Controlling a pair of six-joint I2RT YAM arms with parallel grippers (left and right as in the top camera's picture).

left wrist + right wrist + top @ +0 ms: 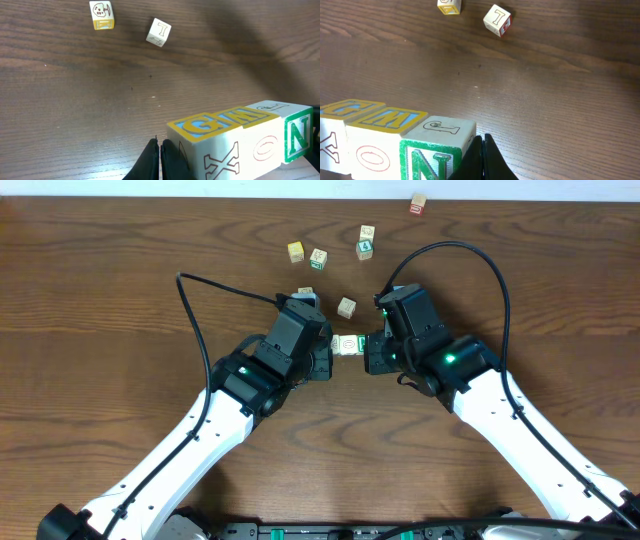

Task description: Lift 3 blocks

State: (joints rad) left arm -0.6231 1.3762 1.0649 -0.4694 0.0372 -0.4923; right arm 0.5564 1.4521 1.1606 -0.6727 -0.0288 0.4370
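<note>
Your left gripper (160, 156) and right gripper (482, 150) are both closed. The 3 blocks (347, 344) sit pinched between them.

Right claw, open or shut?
Shut. The right claw has both fingers together, nothing between them, beside the green N block.

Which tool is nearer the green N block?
Right. The right tool sits right beside the green N block; the left tool is past the middle block, beside the X block.
</note>
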